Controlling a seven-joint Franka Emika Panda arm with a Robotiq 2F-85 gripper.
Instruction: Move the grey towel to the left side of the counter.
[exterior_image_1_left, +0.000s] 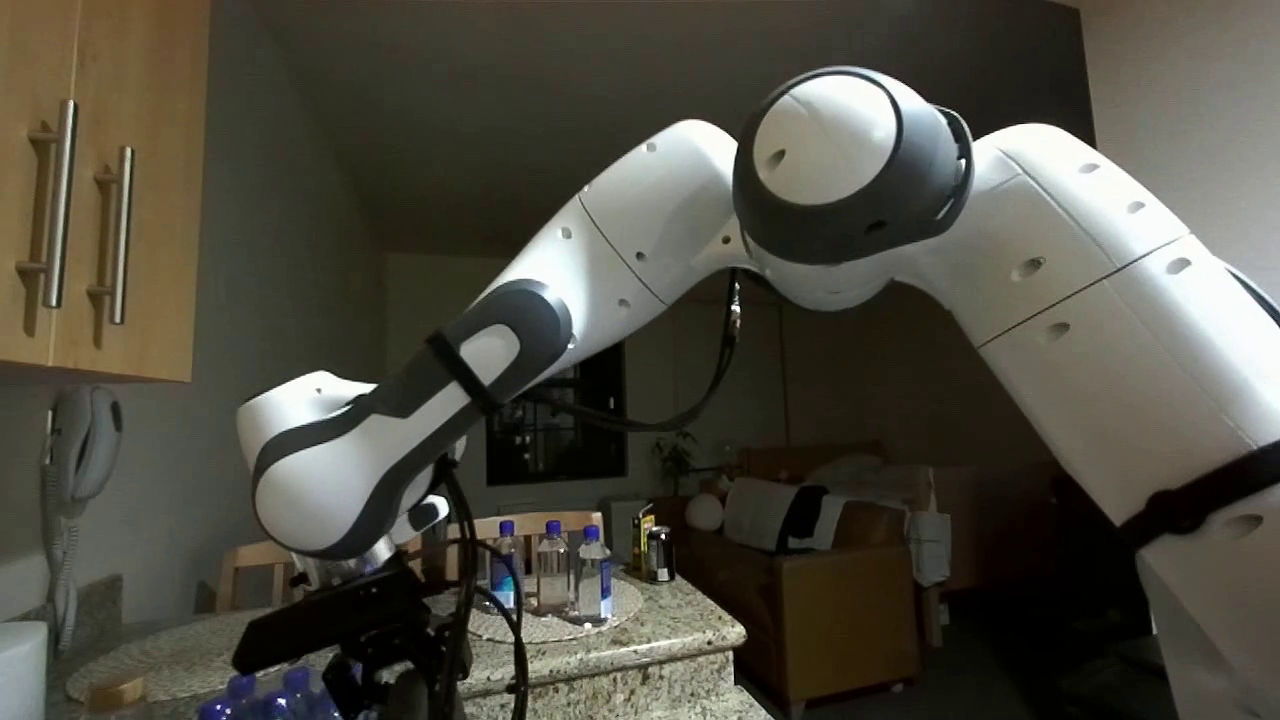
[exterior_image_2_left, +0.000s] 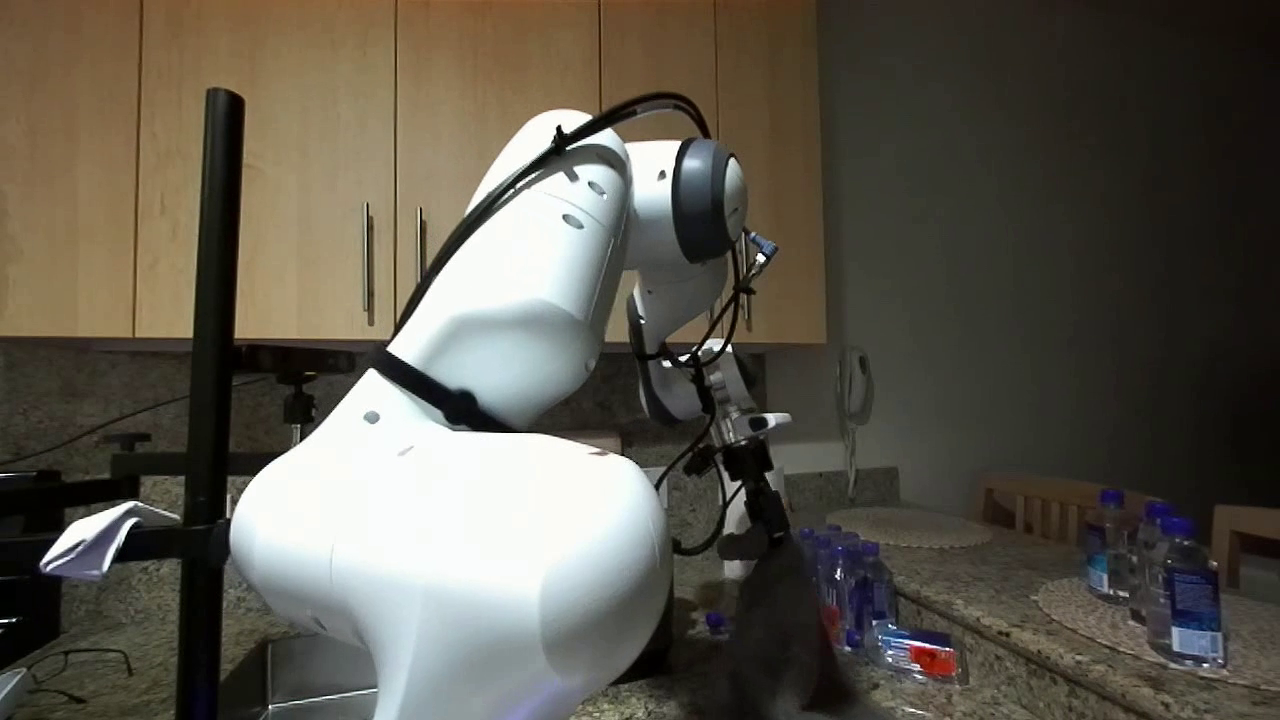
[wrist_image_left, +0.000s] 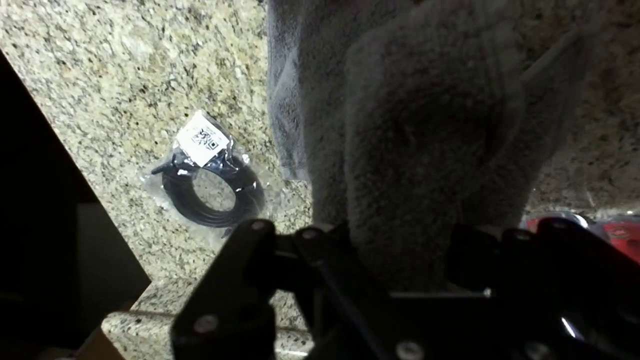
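The black two-fingered claw (wrist_image_left: 400, 245) is clamped on the fuzzy grey towel (wrist_image_left: 420, 100). The towel hangs lengthwise beneath, over the speckled beige granite tabletop (wrist_image_left: 110, 75).

Both exterior views were dim, though the white arm (exterior_image_2_left: 450, 540) glared (nearly washed out). In the wrist view the counter (wrist_image_left: 150, 75) shone at left; the grey towel (wrist_image_left: 405, 150) was heavily shadowed.

On the counter (exterior_image_1_left: 685, 618), a placemat (exterior_image_1_left: 535, 629) holds three blue-capped bottles (exterior_image_1_left: 553, 573).

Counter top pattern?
The counter top is speckled, beige with dark flecks; best seen in the wrist view.
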